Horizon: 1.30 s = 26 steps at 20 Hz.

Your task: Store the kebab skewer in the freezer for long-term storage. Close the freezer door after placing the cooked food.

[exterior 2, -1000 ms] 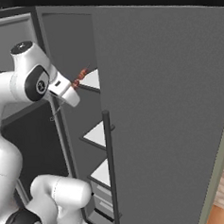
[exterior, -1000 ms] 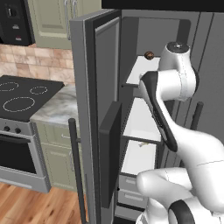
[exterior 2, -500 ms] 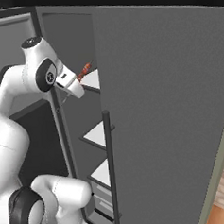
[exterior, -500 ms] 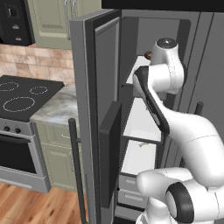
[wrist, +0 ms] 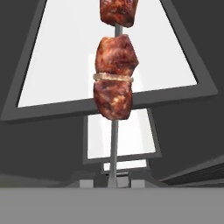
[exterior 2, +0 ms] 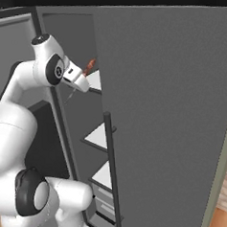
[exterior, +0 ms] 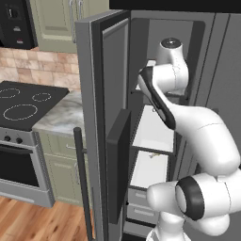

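You've got the gripper (exterior 2: pixel 80 81) clamped shut on the skewer (wrist: pixel 114 83), up high at the front of the open freezer (exterior: pixel 155 127). In the right base view the red-orange meat end (exterior 2: pixel 89 66) pokes up and away from the hand, just at the front edge of the top shelf (exterior 2: pixel 95 81), partly hidden behind the fridge door (exterior 2: pixel 168 111). Can't tell from there whether it touches the shelf.

Hand view: you're looking along the stick, meat chunks stacked up the middle, thin metal shaft running down to the bottom edge. A white shelf sits behind the chunks, w/ more white shelves showing smaller below it. Skewer is off the shelves as far as you can see, held in air.

Left base view: freezer door (exterior: pixel 106 122) stands wide open to the left of the arm, its bar handle (exterior: pixel 82 181) facing you. Inside you see white shelves and grey drawers (exterior: pixel 141 207) at the bottom. Stove (exterior: pixel 23 101) and counter (exterior: pixel 63 115) sit left of the door, well apart from the arm.
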Motion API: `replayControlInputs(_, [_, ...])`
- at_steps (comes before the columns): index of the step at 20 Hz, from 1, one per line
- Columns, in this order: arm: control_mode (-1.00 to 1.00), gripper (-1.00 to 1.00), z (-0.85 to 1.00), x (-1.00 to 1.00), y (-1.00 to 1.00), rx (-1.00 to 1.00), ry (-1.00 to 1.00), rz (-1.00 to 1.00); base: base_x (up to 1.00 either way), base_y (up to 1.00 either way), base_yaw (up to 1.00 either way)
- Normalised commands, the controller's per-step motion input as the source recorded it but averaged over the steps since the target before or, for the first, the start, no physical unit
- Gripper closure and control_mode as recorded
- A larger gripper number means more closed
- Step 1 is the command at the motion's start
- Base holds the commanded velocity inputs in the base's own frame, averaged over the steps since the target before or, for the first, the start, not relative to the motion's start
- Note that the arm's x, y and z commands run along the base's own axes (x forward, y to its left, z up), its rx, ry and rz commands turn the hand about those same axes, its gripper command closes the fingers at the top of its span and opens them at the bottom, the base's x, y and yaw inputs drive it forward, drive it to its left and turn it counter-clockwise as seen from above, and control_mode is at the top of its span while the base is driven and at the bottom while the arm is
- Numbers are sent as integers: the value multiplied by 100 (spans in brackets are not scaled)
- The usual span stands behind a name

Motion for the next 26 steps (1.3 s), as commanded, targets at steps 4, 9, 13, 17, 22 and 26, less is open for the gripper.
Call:
replayControlInputs(4, [-100,100,0,40,-8,0,0,0,0,0,0])
replayControlInputs(9, [-100,100,0,36,-24,0,0,0,0,0,0])
replayControlInputs(13, [-100,100,0,31,-16,0,0,0,0,0,0])
replayControlInputs(17, [-100,100,0,31,-11,0,1,0,0,0,0])
replayControlInputs(22, [-100,100,0,34,-15,0,3,-1,0,0,0])
replayControlInputs(26, [-100,100,-1,34,-19,0,5,-1,0,0,0])
